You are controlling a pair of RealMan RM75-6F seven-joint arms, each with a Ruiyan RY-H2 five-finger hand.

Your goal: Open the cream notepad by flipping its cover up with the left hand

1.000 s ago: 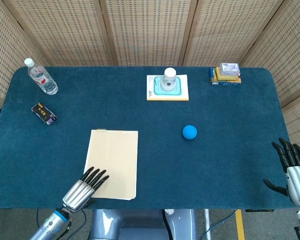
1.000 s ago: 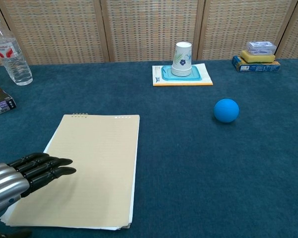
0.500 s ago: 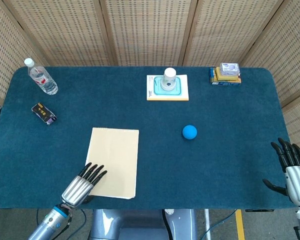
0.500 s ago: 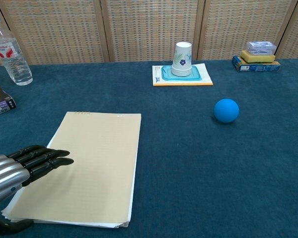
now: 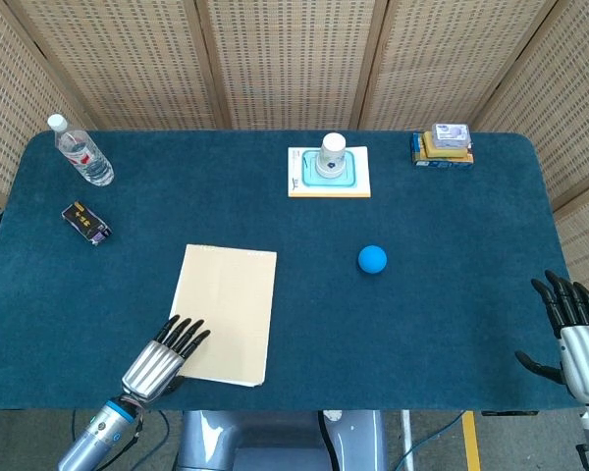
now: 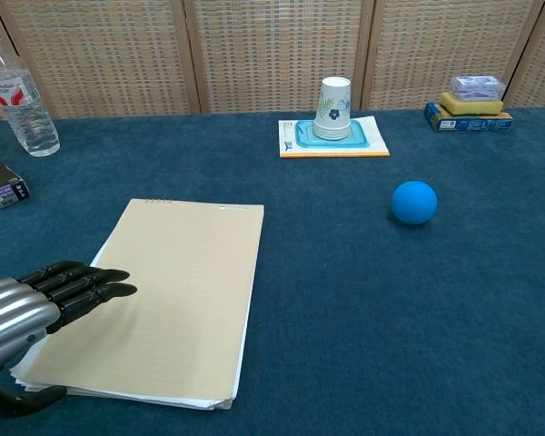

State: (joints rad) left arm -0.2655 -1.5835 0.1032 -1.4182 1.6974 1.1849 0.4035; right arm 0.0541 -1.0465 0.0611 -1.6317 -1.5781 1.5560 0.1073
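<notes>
Left hand resting at the notepad's near corner, cover still flat

The left hand [image 6: 45, 304] lies fingers extended and close together on the cream notepad [image 6: 159, 295], which stretches away from it toward the far side of the table [image 5: 422, 314]. The cover looks thin, light and floppy; its near edge by the thumb seems the place to lift.

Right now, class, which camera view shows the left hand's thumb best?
The chest view: the left hand fills the corner, its thumb curled beneath the cream notepad edge. The head view shows the hand small from above, thumb just a dark shape beside the palm.
</notes>
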